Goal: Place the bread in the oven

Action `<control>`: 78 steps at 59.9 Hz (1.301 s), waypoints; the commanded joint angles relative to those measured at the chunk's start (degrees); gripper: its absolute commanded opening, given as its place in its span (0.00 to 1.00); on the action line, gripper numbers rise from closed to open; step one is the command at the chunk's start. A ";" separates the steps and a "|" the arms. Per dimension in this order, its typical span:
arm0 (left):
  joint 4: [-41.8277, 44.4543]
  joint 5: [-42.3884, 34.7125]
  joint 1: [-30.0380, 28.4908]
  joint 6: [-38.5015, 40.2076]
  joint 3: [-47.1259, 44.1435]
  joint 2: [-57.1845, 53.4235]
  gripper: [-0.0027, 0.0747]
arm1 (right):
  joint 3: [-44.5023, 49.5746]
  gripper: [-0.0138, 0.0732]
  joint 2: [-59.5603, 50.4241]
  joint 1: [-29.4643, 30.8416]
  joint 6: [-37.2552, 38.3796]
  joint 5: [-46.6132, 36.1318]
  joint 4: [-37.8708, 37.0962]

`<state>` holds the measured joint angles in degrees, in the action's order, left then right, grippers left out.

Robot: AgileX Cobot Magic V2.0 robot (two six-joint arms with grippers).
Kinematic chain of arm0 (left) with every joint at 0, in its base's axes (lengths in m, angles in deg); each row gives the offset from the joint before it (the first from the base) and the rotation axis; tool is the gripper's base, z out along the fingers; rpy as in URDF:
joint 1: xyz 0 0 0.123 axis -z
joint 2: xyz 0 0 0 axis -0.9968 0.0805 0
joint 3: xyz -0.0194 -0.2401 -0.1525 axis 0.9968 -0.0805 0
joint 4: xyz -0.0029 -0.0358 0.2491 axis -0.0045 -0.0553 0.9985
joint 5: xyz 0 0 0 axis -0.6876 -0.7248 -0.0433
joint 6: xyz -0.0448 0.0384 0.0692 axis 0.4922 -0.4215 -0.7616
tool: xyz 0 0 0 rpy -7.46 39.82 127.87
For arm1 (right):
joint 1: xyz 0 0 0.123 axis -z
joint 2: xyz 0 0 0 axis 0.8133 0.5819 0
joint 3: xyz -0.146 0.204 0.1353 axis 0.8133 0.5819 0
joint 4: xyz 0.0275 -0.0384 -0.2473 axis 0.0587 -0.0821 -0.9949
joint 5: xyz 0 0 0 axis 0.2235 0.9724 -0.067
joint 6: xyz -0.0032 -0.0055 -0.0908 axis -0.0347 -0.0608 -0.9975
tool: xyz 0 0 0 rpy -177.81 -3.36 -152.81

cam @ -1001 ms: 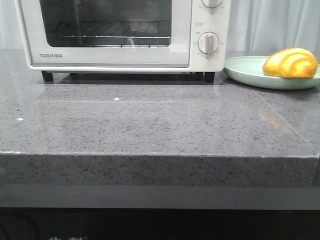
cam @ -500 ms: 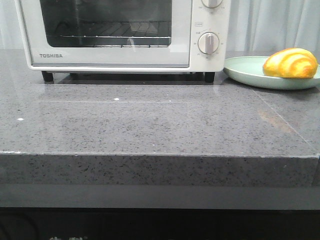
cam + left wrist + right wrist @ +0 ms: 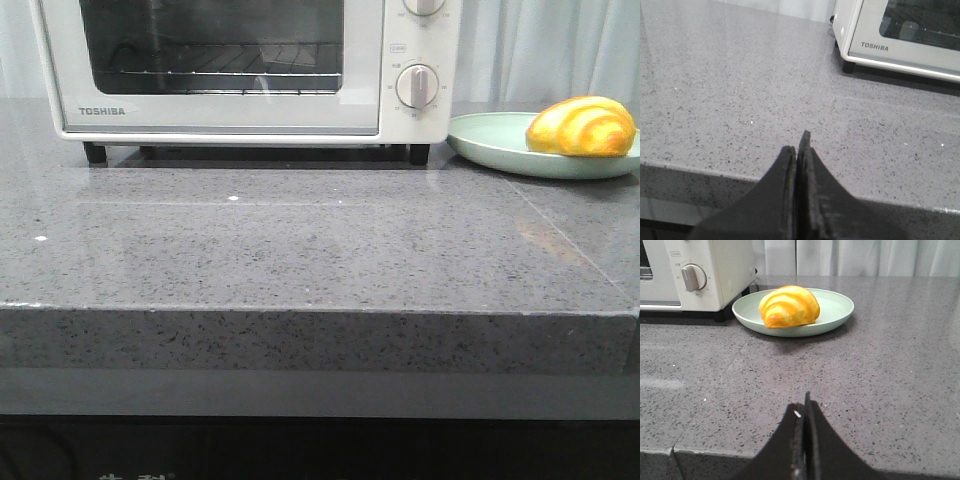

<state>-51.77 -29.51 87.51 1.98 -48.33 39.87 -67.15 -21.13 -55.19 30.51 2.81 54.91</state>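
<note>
The golden-yellow bread (image 3: 582,126) lies on a pale green plate (image 3: 490,143) at the back right of the grey counter; it also shows in the right wrist view (image 3: 789,306). The white TOSHIBA oven (image 3: 250,70) stands at the back with its glass door closed; its corner shows in the left wrist view (image 3: 900,35). My left gripper (image 3: 797,150) is shut and empty at the counter's front edge, well short of the oven. My right gripper (image 3: 804,405) is shut and empty at the front edge, well short of the plate. Neither gripper shows in the front view.
The grey speckled counter (image 3: 300,250) has a thick front edge. A seam (image 3: 560,240) runs across its right part. White curtains (image 3: 540,50) hang behind. The oven's dial (image 3: 417,86) faces forward beside the plate.
</note>
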 commanded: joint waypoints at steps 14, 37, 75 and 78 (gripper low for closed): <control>-0.29 -18.67 -0.20 0.42 0.45 -1.01 0.01 | -3.72 0.08 -1.30 0.39 -0.09 -7.50 0.57; 1.91 -2.17 -0.20 -0.05 23.42 10.14 0.01 | -25.86 0.09 9.58 0.39 -0.09 10.83 0.73; 2.53 -8.54 17.29 -6.00 52.39 59.01 0.01 | -33.22 0.09 19.96 0.39 -0.09 11.93 1.79; 2.67 -11.23 19.12 -6.00 54.19 62.03 0.01 | -33.22 0.09 19.96 0.39 -0.09 11.99 1.78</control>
<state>-49.35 -32.72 103.52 -3.96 1.22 98.42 -98.36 -2.18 -55.19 30.51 18.89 56.26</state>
